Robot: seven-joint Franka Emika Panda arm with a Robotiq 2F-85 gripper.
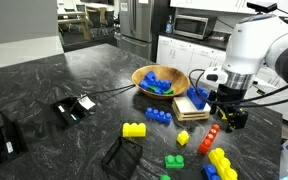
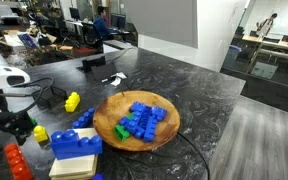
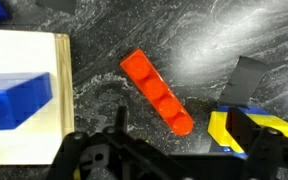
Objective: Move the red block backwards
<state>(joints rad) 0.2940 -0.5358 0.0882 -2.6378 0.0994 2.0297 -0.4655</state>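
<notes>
one red block (image 3: 156, 93), studs clear in all views, pincer (image 3: 174, 142) spread

The counter (image 3: 224, 35) looks like dark polished stone, veined grey, with a soft sheen. The red block (image 3: 156, 92) is smooth, glossy plastic. So are the blue bricks (image 2: 139, 118) inside the bowl (image 2: 102, 112), which is warm, grained wood with a satin finish. Beside the bowl, the board (image 3: 34, 55) is pale, matt, unfinished-looking wood. The arm (image 1: 256, 45) has a glossy white shell, and the gripper (image 1: 228, 117) is matt black.
</notes>
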